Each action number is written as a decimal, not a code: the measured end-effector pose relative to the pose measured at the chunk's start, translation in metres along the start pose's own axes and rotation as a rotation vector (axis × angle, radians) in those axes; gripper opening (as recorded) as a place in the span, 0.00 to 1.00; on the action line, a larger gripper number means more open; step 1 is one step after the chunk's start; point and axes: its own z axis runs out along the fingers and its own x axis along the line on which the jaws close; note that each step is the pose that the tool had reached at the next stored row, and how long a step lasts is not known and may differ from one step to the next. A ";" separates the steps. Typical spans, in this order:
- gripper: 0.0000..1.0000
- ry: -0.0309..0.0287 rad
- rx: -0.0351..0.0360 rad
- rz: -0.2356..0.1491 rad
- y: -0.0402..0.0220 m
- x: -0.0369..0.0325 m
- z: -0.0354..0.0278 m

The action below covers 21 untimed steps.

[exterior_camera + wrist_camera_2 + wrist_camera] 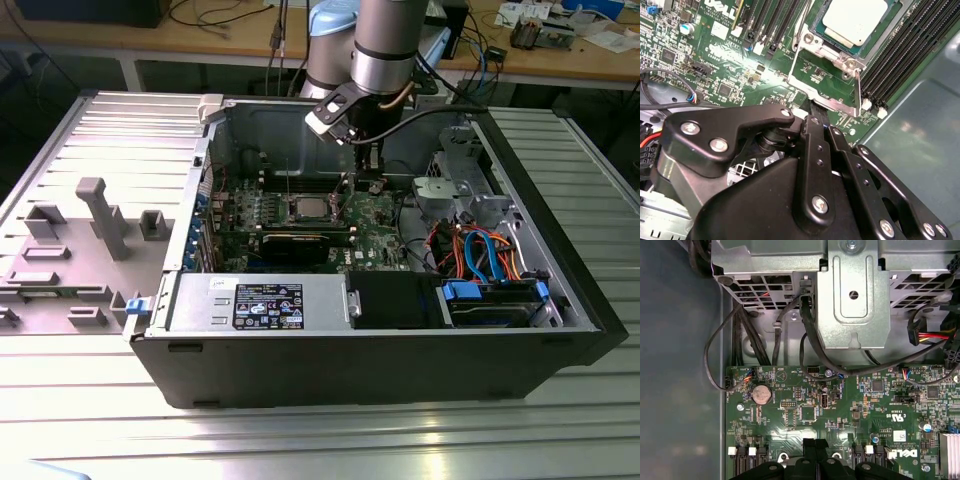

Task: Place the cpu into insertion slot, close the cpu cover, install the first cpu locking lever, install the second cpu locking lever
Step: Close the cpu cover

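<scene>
A ribbed, silvery metal surface (300, 440) stretches across the room, its grooves running along the exterior view's width. An open black computer case (380, 370) lies on its side in the middle of the surface, its insides facing up. Just beside the case, toward the exterior view's left, a grey side panel (120, 140) lies flat on the same surface, with grey plastic blocks (105, 215) standing on it. A wooden bench (560, 62) with cables stands behind.
</scene>
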 end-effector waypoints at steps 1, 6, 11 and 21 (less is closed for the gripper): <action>0.11 0.0000 0.0000 0.000 -0.0003 0.0000 0.0001; 0.11 0.0000 0.0002 0.000 -0.0017 0.0000 0.0004; 0.11 0.0000 0.0008 0.000 -0.0025 0.0000 0.0007; 0.11 0.0000 0.0031 0.000 -0.0051 -0.0001 0.0018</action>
